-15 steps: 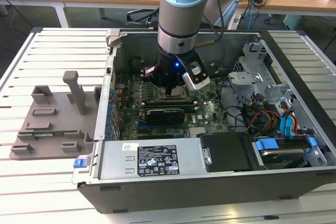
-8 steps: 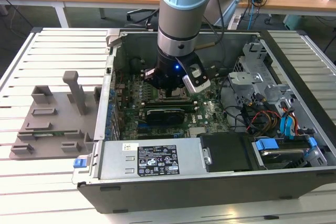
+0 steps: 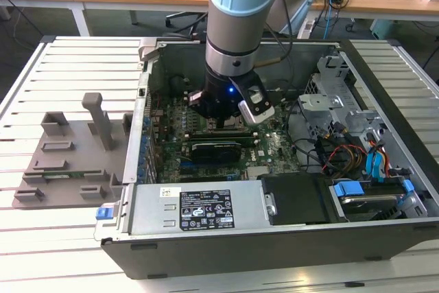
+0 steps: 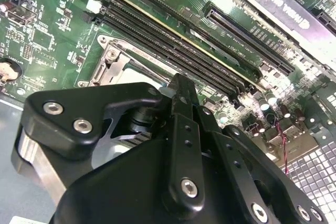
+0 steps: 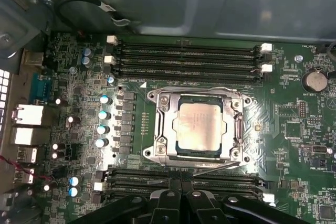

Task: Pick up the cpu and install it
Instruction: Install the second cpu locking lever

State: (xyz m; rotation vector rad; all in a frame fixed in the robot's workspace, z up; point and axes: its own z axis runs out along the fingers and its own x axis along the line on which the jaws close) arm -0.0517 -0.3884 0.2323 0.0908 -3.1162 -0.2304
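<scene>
Inside the open computer case (image 3: 206, 238), the tool (image 3: 221, 123) hung low over the motherboard (image 3: 274, 156); its fingers were together. The cpu (image 5: 202, 127) lay flat within the socket frame (image 5: 157, 124), between memory slots (image 5: 184, 56).

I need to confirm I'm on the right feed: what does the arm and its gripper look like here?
The arm is a thick silver-grey cylinder with a pale blue cap and a black wrist carrying a small blue light. The gripper is matte black, built of flat linkage bars with silver screw heads.
</scene>
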